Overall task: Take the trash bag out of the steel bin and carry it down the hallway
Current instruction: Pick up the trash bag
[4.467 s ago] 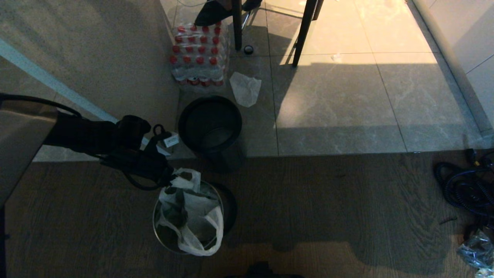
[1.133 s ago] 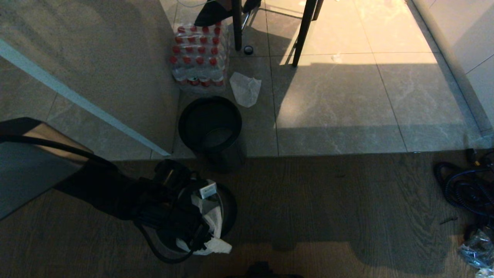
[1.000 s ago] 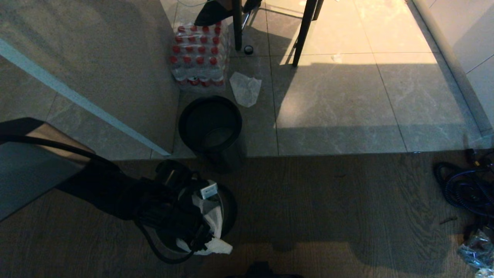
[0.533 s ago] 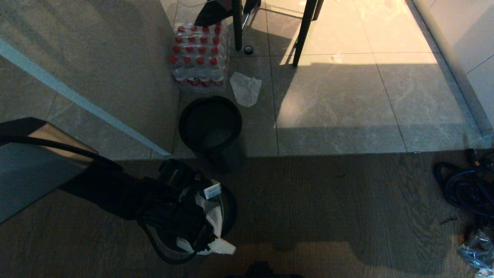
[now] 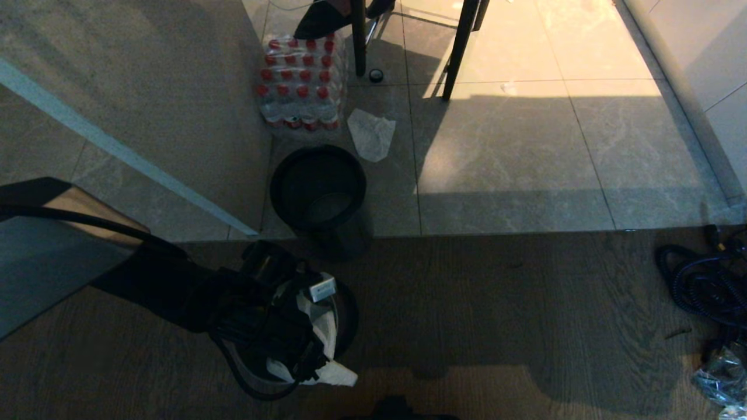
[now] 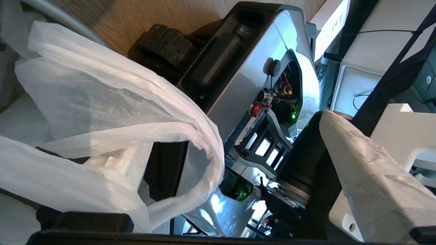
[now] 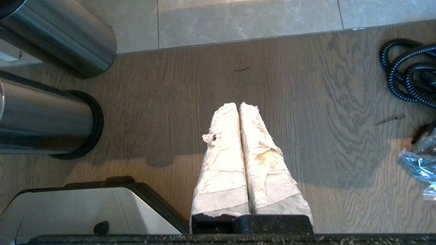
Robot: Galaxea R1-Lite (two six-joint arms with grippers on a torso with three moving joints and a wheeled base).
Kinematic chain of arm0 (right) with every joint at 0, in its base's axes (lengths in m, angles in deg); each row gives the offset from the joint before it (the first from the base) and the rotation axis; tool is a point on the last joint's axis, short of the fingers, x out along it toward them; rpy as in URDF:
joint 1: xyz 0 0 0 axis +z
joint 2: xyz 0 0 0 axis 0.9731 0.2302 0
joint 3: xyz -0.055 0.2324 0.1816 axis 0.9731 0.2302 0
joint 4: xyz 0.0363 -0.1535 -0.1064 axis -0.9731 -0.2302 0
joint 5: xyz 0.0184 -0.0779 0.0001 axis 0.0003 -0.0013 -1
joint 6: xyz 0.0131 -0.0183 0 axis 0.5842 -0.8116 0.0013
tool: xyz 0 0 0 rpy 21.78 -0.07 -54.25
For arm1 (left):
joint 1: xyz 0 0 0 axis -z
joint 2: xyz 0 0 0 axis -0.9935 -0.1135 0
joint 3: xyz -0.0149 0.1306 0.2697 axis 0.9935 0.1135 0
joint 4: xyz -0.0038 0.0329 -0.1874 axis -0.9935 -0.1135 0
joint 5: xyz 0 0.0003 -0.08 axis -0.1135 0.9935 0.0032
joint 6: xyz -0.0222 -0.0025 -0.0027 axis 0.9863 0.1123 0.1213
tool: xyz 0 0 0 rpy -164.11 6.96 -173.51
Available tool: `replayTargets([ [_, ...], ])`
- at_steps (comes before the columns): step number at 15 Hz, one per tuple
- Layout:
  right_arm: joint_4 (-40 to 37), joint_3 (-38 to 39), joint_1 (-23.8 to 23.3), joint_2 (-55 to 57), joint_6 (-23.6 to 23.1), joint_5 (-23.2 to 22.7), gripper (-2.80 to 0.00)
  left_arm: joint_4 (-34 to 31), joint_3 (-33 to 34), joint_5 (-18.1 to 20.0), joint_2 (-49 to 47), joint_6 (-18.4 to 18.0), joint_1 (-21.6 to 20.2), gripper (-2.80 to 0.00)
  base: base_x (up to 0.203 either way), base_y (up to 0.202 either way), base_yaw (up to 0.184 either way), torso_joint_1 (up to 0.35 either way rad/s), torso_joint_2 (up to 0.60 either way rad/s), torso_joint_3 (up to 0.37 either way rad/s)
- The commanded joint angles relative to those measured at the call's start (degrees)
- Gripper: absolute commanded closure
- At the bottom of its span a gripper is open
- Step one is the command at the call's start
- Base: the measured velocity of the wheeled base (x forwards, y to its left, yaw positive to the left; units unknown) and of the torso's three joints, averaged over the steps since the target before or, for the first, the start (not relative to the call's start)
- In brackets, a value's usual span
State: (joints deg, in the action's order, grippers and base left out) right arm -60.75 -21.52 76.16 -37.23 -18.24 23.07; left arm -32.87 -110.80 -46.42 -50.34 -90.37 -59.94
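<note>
the robot's left claw [image 5: 306, 364] has moved from the far rim across the small round shiny steel bin [image 5: 344, 309] and now barely moves. its fingers stand wide open around a loop of the thin white plastic bag [image 6: 112, 112], not pinching it yet. the bag sits in the bin, spilling over at five o'clock. the right claw [image 7: 239, 106] hangs parked, fingers pressed together. closing comes next, i think.
</note>
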Motion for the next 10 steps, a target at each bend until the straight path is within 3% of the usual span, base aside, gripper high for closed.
replayTargets([
  [1,0.0,0.0,0.0,-0.1,0.0,0.0,0.00,0.1,-0.3,0.0,-0.3,-0.2,0.2,-2.80,0.000,0.000,0.000,0.000,0.00,0.000],
  [4,0.0,0.0,0.0,-0.1,0.0,0.0,0.00,0.2,-0.5,-0.1,-0.6,-0.2,0.8,-2.80,0.000,0.000,0.000,0.000,0.00,0.000],
  [5,0.0,0.0,0.0,-0.1,0.0,0.0,0.00,0.2,-0.5,-0.1,-0.6,-0.2,0.8,-0.46,0.000,0.000,0.000,0.000,0.00,0.000],
  [6,0.0,0.0,0.0,-0.1,0.0,0.0,0.00,0.2,-0.3,-0.1,-0.4,-0.9,0.8,0.00,0.000,0.000,0.000,0.000,0.00,0.000],
  [10,0.0,0.0,0.0,-0.1,0.0,0.0,0.00,0.1,-0.4,0.0,-0.3,-1.0,0.9,0.00,0.000,0.000,0.000,0.000,0.00,0.000],
])
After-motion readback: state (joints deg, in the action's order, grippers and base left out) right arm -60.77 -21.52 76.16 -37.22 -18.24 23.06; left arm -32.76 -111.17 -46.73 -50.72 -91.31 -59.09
